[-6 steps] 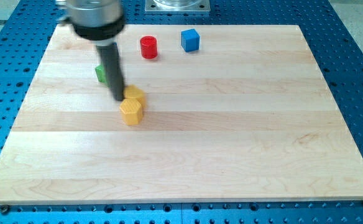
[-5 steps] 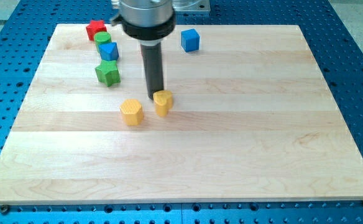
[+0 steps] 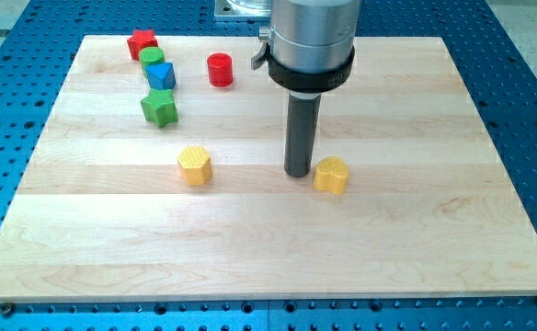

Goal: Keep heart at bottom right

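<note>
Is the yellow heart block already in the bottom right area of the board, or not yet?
Not yet. The yellow heart lies near the middle of the board, slightly toward the view's right, with my tip just at its left.

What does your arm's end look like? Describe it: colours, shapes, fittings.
A wide silver-grey metal cylinder with a black band around its base and a small bracket on the view's left. Below hangs a straight, dark grey rod, smooth and unmarked, ending at my tip. No cables show.

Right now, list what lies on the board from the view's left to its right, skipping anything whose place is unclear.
Red block → yellow hexagonal block → red cylinder → my tip → yellow heart. The green cylinder, blue block and green star overlap in left-right position, so they are left out.
</note>
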